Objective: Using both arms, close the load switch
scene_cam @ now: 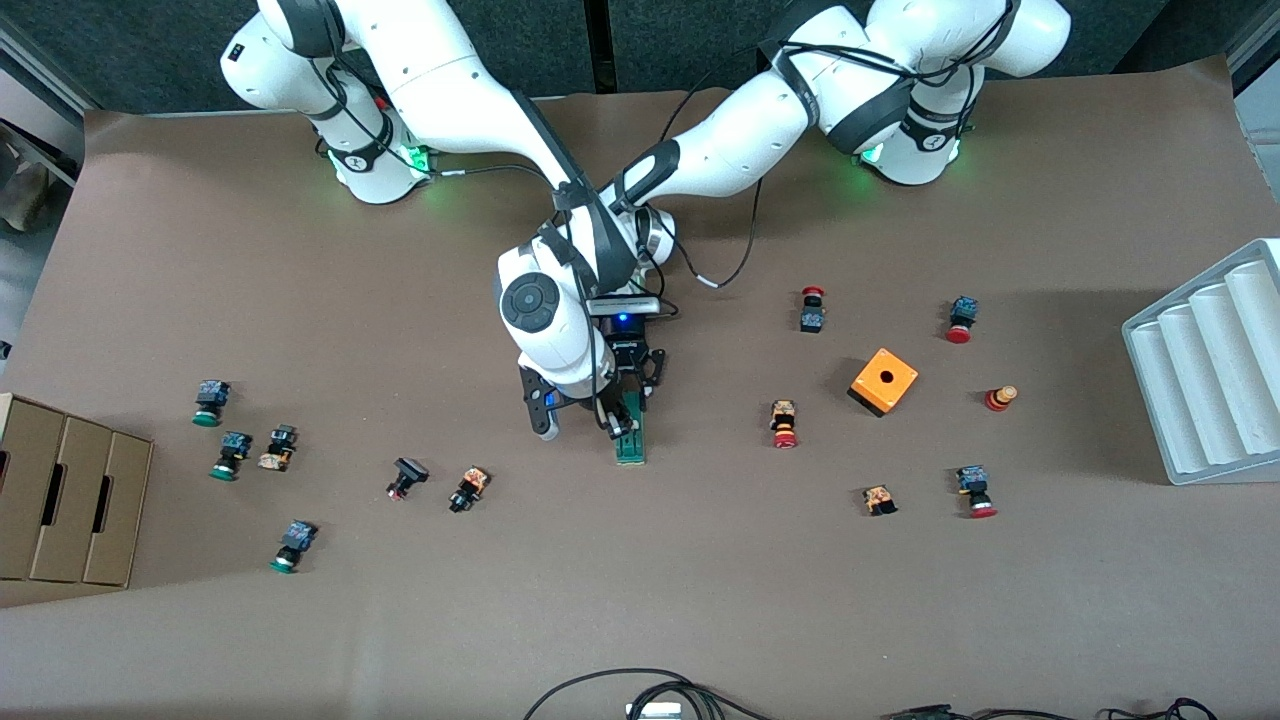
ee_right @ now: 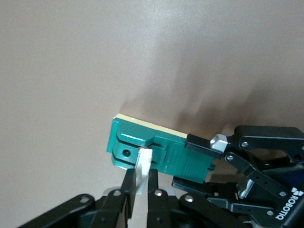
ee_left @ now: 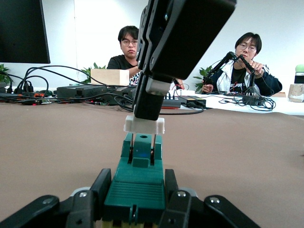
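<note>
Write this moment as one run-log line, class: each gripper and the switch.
left gripper: shut on load switch body | right gripper: shut on white tab | switch: on table, mid-table

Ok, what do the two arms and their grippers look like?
Both arms are glossy white with black joint bands, black cables strapped along them and green lights at the bases. The left gripper is black linkage with silver pins and white ROBOTIQ lettering; the right gripper is black too.

Matt plastics on a dull brown counter [scene_cam: 700,600]

Between the black plastic jaws, the load switch [ee_right: 156,152] looks matt green plastic; its tab [ee_right: 142,172] smooth white plastic.
</note>
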You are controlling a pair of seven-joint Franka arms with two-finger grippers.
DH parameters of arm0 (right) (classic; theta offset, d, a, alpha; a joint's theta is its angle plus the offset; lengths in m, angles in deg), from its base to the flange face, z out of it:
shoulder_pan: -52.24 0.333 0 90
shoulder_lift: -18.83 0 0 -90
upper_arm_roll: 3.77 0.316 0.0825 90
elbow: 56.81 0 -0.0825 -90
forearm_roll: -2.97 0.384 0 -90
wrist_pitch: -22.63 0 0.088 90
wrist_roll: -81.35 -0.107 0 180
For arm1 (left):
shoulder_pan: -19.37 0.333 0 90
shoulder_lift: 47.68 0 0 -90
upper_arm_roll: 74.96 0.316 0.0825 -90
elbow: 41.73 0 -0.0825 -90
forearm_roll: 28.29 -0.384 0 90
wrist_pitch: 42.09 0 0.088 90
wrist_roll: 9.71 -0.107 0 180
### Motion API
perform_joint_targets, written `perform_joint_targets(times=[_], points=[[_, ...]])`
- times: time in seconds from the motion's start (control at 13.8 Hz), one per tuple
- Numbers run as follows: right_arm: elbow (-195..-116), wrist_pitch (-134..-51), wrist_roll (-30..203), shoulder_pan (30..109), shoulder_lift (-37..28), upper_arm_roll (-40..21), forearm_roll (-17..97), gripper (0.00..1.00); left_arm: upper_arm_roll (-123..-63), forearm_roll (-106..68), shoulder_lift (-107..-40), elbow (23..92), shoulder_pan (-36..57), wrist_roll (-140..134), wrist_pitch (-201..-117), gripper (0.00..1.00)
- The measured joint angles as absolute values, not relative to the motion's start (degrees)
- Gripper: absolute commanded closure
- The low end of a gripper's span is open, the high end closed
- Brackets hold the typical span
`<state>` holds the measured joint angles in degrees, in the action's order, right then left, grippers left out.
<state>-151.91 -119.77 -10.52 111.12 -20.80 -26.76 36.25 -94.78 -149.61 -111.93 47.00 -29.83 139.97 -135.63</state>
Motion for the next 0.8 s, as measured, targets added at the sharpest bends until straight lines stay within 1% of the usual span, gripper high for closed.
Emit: perform_joint_targets(times=[0.8], points=[[-149.3,-119.7,-10.7,110.2,-22.5,-26.7,36.9,0.85,-94.8,-149.6,-111.9,47.0,-29.8,140.0,-135.6,0.47]])
